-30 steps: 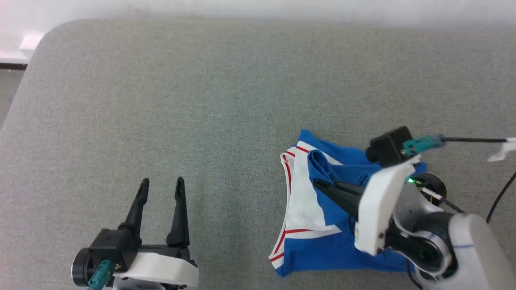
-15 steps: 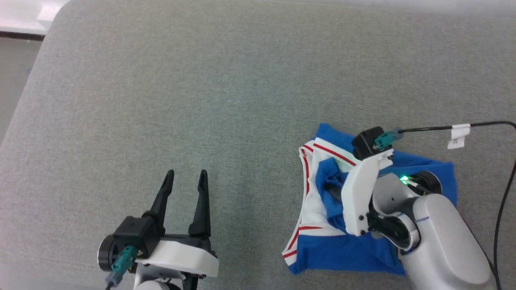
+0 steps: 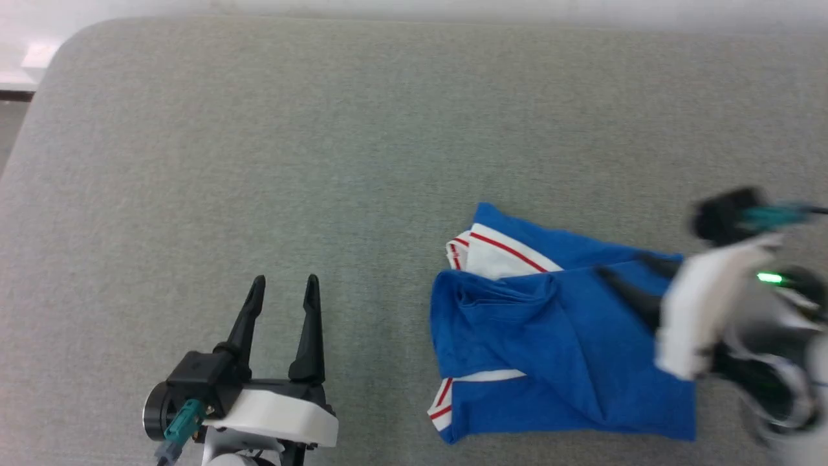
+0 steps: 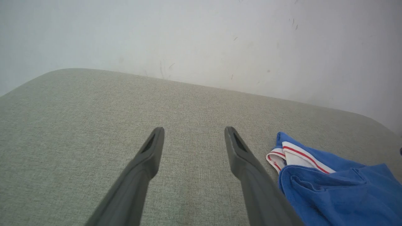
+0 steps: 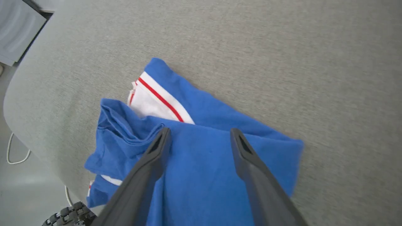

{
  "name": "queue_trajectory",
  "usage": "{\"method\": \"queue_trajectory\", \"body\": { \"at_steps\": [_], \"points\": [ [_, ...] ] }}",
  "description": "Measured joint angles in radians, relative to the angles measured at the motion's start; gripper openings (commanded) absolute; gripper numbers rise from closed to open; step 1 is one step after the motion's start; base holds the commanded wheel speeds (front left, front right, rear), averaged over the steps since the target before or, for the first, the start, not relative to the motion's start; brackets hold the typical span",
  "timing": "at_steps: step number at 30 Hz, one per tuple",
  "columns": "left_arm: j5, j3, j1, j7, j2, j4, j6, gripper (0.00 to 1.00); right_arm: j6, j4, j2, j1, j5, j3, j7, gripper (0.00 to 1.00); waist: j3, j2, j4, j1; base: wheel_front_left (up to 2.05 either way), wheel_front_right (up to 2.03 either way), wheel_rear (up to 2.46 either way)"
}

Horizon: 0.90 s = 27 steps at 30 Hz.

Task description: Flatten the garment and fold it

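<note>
Reading the step in hand as settling a fold and smoothing it, judgement only. Seeing royal-blue jersey T-shirt (image 3: 556,349) lying as a rough folded packet on grey fabric-covered surface (image 3: 323,129), at 4 o'clock in head view and close to the near edge in right wrist view. Noting near hem running fairly straight, cloth bunching into soft ridges at the packet's 9 o'clock, and white red-striped sleeve (image 3: 498,259) poking out at 11 from under the top blue layer.

Suggesting for doing it well:
- pressing flat from the near hem outward, then sweeping toward 9 to chase the ridges out
- squaring the sleeve corner at 11 before any further fold
- keeping fingertips low and sliding, not pinching, to avoid dragging the top layer off the one beneath
- expecting thin knit to slip and re-wrinkle easily

Pincers, near to far:
- Finding left gripper (image 3: 285,281) at 7 o'clock, jaws spread wide, gripping nothing, hovering over bare fabric clear of the shirt.
- Finding right gripper (image 3: 621,265) at 3 o'clock, blurred in head view.
- Checking right wrist view: fingers (image 5: 147,163) splayed wide over the blue top layer, clamping nothing.
- Not managing to tell whether the tips are grazing cloth or just above it.

Spotting pale wall (image 4: 220,37) beyond the far edge at 12.
</note>
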State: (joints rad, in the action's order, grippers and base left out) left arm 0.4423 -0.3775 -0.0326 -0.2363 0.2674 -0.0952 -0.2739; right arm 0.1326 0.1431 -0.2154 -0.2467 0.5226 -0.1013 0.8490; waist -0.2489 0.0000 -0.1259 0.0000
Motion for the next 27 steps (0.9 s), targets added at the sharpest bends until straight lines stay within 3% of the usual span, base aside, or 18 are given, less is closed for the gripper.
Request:
{"method": "queue_trajectory", "body": {
  "at_steps": [4, 8, 16, 25, 26, 27],
  "points": [
    [-0.001, 0.001, 0.008, 0.007, 0.010, -0.021, -0.008, 1.00, 0.000, 0.107, -0.053, 0.107, -0.019, 0.143, -0.030, 1.00, -0.006, 0.0000, 0.027, 0.0000, 0.00, 0.00, 0.00],
    [-0.001, 0.002, 0.007, 0.009, 0.012, -0.037, -0.018, 1.00, 0.000, 0.136, -0.030, 0.201, -0.020, 0.223, -0.049, 1.00, -0.030, 0.0000, 0.044, 0.0000, 0.00, 0.00, 0.00],
    [-0.004, -0.008, 0.001, 0.016, 0.012, -0.047, -0.018, 1.00, -0.001, 0.061, -0.001, 0.248, -0.022, 0.227, -0.099, 1.00, -0.077, 0.0000, 0.053, 0.0001, 0.00, 0.00, 0.00],
    [-0.013, -0.014, -0.015, 0.029, 0.021, -0.062, -0.019, 1.00, -0.001, -0.059, 0.002, 0.216, 0.010, 0.196, -0.112, 1.00, -0.091, 0.0000, 0.008, -0.0001, 0.00, 0.00, 0.00],
    [-0.013, -0.015, -0.015, 0.031, 0.022, -0.064, -0.019, 1.00, -0.001, -0.066, 0.000, 0.211, 0.017, 0.195, -0.112, 0.25, -0.091, 0.0000, 0.003, 0.0000, 0.00, 0.00, 0.00],
    [-0.013, -0.017, -0.015, 0.032, 0.022, -0.065, -0.019, 1.00, -0.001, -0.073, -0.002, 0.208, 0.020, 0.193, -0.112, 0.00, -0.091, 0.0000, -0.001, 0.0000, 0.00, 0.00, 0.00]
  ]
}}
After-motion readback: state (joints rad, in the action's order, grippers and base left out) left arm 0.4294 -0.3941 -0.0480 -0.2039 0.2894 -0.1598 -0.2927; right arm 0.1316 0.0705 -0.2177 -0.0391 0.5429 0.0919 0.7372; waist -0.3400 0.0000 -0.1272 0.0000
